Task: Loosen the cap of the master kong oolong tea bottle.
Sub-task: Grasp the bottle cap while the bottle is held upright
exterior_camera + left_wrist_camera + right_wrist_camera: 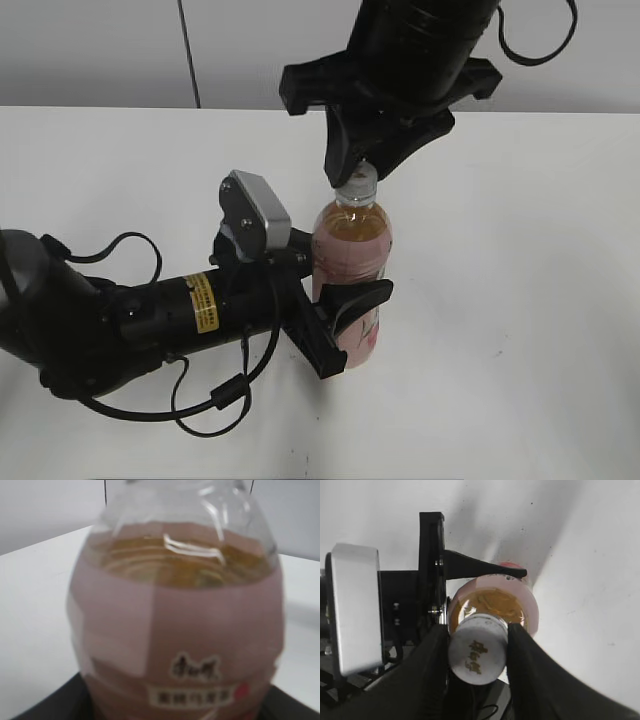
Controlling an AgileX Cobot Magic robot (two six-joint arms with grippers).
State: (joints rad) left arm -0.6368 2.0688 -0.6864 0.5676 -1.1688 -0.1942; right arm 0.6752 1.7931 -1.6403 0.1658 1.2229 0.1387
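Note:
The master kong oolong tea bottle stands upright on the white table, amber tea above a pink label. It fills the left wrist view and shows from above in the right wrist view. My left gripper is shut on the bottle's lower body, one finger on each side. My right gripper comes down from above and is shut on the white cap. In the right wrist view the cap, with a dark mark on top, sits pinched between the two black fingers.
The white table spreads around the bottle, with a grey wall behind. The left arm's body and cables lie across the table's left front. The left wrist camera housing is next to the bottle.

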